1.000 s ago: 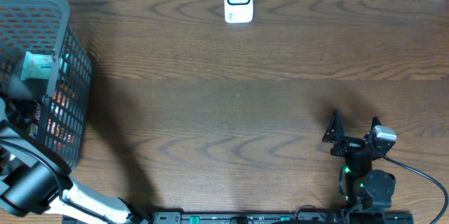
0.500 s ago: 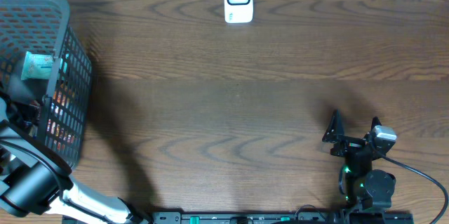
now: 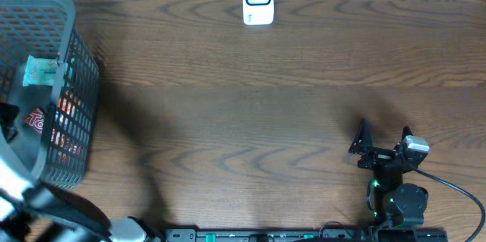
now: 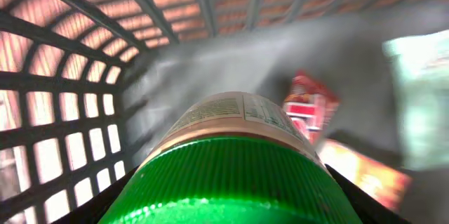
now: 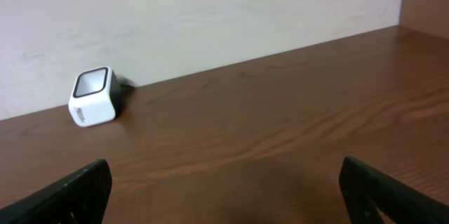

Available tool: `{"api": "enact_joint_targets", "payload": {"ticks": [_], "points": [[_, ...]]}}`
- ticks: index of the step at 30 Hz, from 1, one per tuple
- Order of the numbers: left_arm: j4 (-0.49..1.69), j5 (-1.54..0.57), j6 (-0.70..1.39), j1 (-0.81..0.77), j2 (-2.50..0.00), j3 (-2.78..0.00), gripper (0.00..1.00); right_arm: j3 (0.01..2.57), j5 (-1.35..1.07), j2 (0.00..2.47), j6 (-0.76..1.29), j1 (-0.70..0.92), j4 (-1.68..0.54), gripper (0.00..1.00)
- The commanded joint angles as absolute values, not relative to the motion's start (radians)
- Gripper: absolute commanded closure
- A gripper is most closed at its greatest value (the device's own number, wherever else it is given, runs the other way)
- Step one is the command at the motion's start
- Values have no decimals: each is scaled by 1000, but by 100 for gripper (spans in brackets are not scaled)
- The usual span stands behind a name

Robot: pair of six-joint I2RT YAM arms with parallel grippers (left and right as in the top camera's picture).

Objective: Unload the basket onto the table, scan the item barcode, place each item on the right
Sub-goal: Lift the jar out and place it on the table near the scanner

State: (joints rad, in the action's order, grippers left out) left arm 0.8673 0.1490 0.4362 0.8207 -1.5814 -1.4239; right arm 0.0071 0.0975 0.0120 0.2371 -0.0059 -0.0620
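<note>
- The green-lidded jar (image 4: 242, 115) is gripped at its lid between the left gripper's (image 4: 224, 206) jaws, inside the plastic basket (image 4: 63, 76).
- It is judged rigid, moderately heavy and smooth; the ribbed lid should resist slipping.
- The right gripper (image 5: 224, 189) is spread wide, with nothing held.

Nothing can be read. The fine print on the jar (image 4: 245, 122) is blurred. The white lettering on the red packet (image 4: 309, 108) and the mark on the scanner (image 5: 92, 97) are too small.
</note>
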Motion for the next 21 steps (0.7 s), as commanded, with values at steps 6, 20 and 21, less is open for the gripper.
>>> {"api": "enact_joint_targets", "payload": {"ticks": [6,20,21], "points": [[854,-108,400,817,-1288,-1460,42,6,99,9,238,8,-64,1],[781,-584,405,593,-1045,-1460,41,6,99,9,238,8,-64,1],[781,-584,405,550,-1047,-1459,41,6,99,9,238,8,-64,1]]}}
